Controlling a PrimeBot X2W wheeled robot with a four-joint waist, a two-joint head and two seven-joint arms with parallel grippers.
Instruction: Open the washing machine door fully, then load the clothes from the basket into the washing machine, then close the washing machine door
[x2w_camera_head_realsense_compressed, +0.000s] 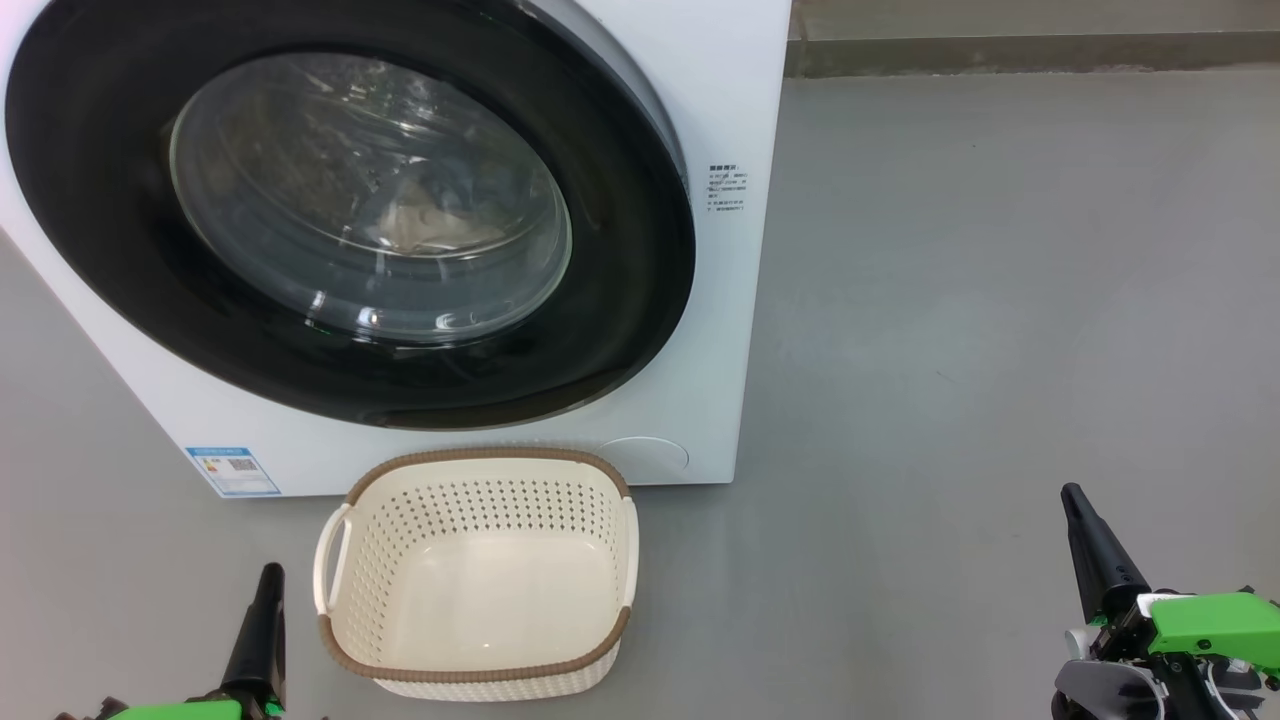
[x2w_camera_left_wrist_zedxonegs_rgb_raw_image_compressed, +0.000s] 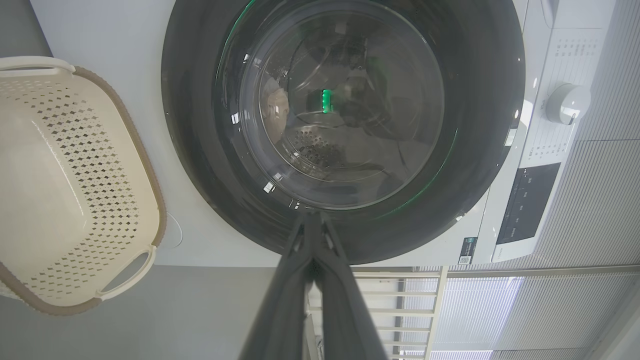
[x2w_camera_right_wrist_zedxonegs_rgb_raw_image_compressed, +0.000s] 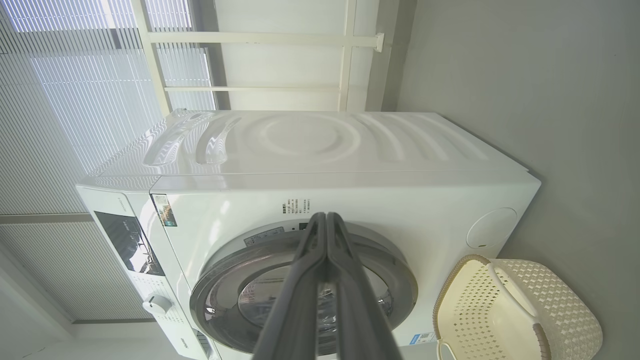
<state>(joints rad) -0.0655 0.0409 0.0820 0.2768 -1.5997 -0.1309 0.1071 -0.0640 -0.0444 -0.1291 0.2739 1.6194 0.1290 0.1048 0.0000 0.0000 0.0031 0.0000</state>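
Left pincer (x2w_camera_head_realsense_compressed: 270, 575): clenched on nothing, fingers pressed together, held low just beside the basket.
Right pincer (x2w_camera_head_realsense_compressed: 1072, 495): clenched, empty, well apart to the basket's right, above the floor (x2w_camera_head_realsense_compressed: 950, 300).
Washing machine door (x2w_camera_head_realsense_compressed: 370, 200): ahead of and above both pincers, seated flush on the washing machine (x2w_camera_head_realsense_compressed: 720, 100); judged shut.
Basket (x2w_camera_head_realsense_compressed: 480, 455): on the floor just right of the left pincer, directly below the door for short transfers; nothing inside.
Clothes (x2w_camera_head_realsense_compressed: 430, 225): pale shape behind the glass, probably the load; not certain.
Task stage: judged complete; both pincers stand clear of the door.
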